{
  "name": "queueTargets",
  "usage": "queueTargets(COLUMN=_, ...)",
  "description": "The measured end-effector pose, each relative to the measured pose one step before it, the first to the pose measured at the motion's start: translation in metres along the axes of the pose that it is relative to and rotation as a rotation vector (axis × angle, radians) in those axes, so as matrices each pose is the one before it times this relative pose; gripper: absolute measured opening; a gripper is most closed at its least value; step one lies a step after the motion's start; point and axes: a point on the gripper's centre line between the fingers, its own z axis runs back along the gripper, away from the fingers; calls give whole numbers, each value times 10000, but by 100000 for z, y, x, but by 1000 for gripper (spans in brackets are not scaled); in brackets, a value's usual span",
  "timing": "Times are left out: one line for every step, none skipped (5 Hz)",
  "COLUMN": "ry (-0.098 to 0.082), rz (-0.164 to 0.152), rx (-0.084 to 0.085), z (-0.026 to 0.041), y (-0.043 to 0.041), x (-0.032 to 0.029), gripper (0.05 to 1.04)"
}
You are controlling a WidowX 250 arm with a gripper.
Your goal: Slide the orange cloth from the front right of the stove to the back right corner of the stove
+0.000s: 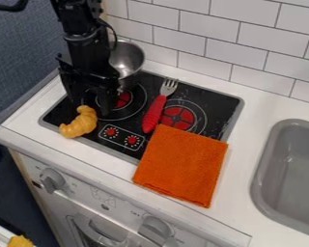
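Note:
The black gripper [89, 104] hangs over the left part of the black stove top [212, 101], its two fingers apart with nothing seen between them. Just below its fingertips, a yellow toy croissant [79, 122] lies at the stove's left front edge. Behind the gripper, partly hidden by it, is a shiny metal pot [128, 59]. A fork with a red handle [154, 114] lies across the middle of the stove, tines toward the wall. An orange cloth [183, 165] covers the stove's front right corner and part of the white counter.
A grey sink [267, 159] is set into the counter at the right. White wall tiles [202, 29] run along the back. Oven knobs [52, 180] line the front below the counter. Another yellow object [19, 241] shows at the bottom left corner.

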Motion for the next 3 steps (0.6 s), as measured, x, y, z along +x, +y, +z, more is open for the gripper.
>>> queueTargets(ry=269, rz=18, rx=-112, z=-781, y=-222, x=-319, gripper=1001)
queueTargets(ry=45, rz=-707, rx=-132, z=-484, y=-3222, x=375, gripper=1001)
queueTargets(ry=-267, rz=-827, rx=45, z=555, y=-3548, x=397, gripper=1001)
